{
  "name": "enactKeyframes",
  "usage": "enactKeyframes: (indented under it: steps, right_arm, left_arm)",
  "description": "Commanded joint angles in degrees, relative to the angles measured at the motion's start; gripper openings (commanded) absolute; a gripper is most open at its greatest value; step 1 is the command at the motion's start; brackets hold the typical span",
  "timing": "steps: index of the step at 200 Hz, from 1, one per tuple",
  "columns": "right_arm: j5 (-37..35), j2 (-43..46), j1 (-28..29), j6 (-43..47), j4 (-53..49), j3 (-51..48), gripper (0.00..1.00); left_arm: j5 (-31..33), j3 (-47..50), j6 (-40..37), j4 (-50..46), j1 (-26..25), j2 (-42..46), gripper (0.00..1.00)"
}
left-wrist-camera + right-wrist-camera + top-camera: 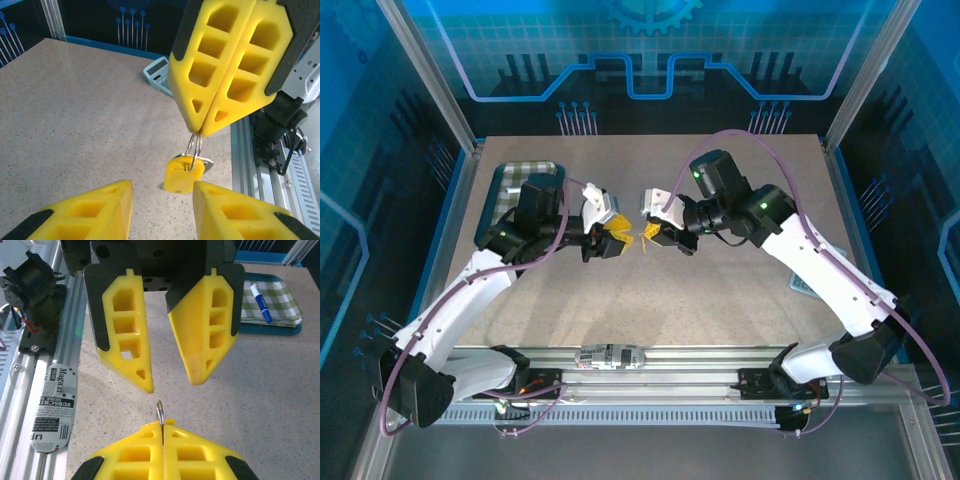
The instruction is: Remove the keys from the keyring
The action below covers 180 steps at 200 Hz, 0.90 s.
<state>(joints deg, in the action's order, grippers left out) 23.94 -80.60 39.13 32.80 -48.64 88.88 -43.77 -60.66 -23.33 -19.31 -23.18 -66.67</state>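
My right gripper (pixel 161 424) is shut on the keyring's thin metal loop (pixel 160 412), which sticks up edge-on from between its pads. In the left wrist view the same gripper (pixel 200 132) points down with the loop (pixel 195 146) below its tips. A yellow-orange tag (pixel 182 175) hangs from the loop, and the grey edge of a key (pixel 207 162) shows behind it. My left gripper (pixel 162 200) is open just short of the tag, touching nothing. From above, both grippers (pixel 610 240) (pixel 662 232) meet nose to nose over mid-table with the keyring (pixel 645 240) between them.
A teal tray (pixel 505 185) with a checked cloth and a blue-and-white pen (pixel 261 302) sits at the back left. A grey calculator-like device (pixel 159 75) lies near the right edge. A newsprint-wrapped roll (pixel 610 355) rests on the front rail.
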Motion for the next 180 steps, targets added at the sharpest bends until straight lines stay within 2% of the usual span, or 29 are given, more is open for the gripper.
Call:
enactKeyframes:
  steps: [1,47,112,147,160,180]
  right_arm:
    - [-0.63,-1.55,1.26,2.04,-4.59,2.94,0.0]
    - [-0.98,-2.11,1.98,2.38,-4.71,3.71,0.0]
    - [-1.71,-2.01,2.15,2.35,-4.19,4.03,0.0]
    - [-1.85,-1.84,2.25,2.25,-3.74,4.08,0.0]
    - [-1.71,-1.52,2.2,2.16,-3.45,3.93,0.0]
    - [-2.12,-0.76,2.26,1.8,-1.94,3.29,0.0]
  left_arm:
    - [-2.5,-2.85,-3.27,-2.35,-0.64,-0.29,0.38]
    - [-3.99,-5.23,-4.35,-4.41,-1.68,-1.42,0.37]
    - [-4.58,-8.57,-6.36,-9.64,-3.47,-4.32,0.29]
    - [-4.57,-9.97,-7.25,-11.52,-4.02,-5.39,0.11]
    - [-4.66,-10.09,-7.56,-11.88,-4.23,-5.56,0.0]
    - [-4.49,-10.18,-7.78,-12.33,-4.33,-5.66,0.0]
